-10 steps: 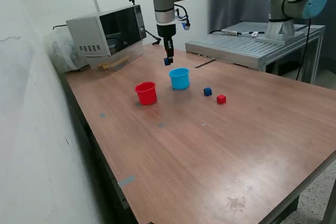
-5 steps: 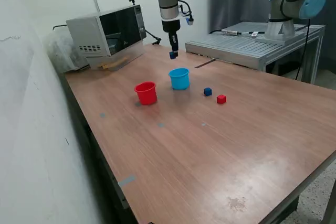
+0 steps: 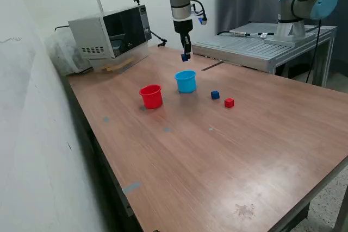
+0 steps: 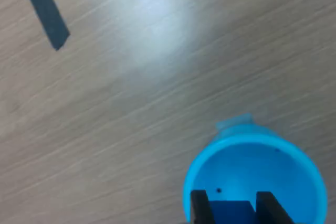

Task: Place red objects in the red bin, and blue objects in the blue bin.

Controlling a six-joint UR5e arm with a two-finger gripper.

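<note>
Wood-grain bench (image 3: 228,156) under my cameras, microwave (image 3: 111,32) at the back, and I have the end effector (image 3: 185,56) up high, pinched closed on a dark blue cube (image 4: 229,212). My wrist view looks straight down into the blue bin (image 3: 185,81), open mouth showing under the cube, so I judge I'm lining up a drop, though not centred over it. The height keeps the fingers (image 4: 198,206) clear of the rim. On the bench the red bin (image 3: 151,96) sits just beside the blue one, and a second blue cube (image 3: 215,95) and a red cube (image 3: 229,102) wait near each other. I see no second red cube; it may already be in the red bin.
</note>
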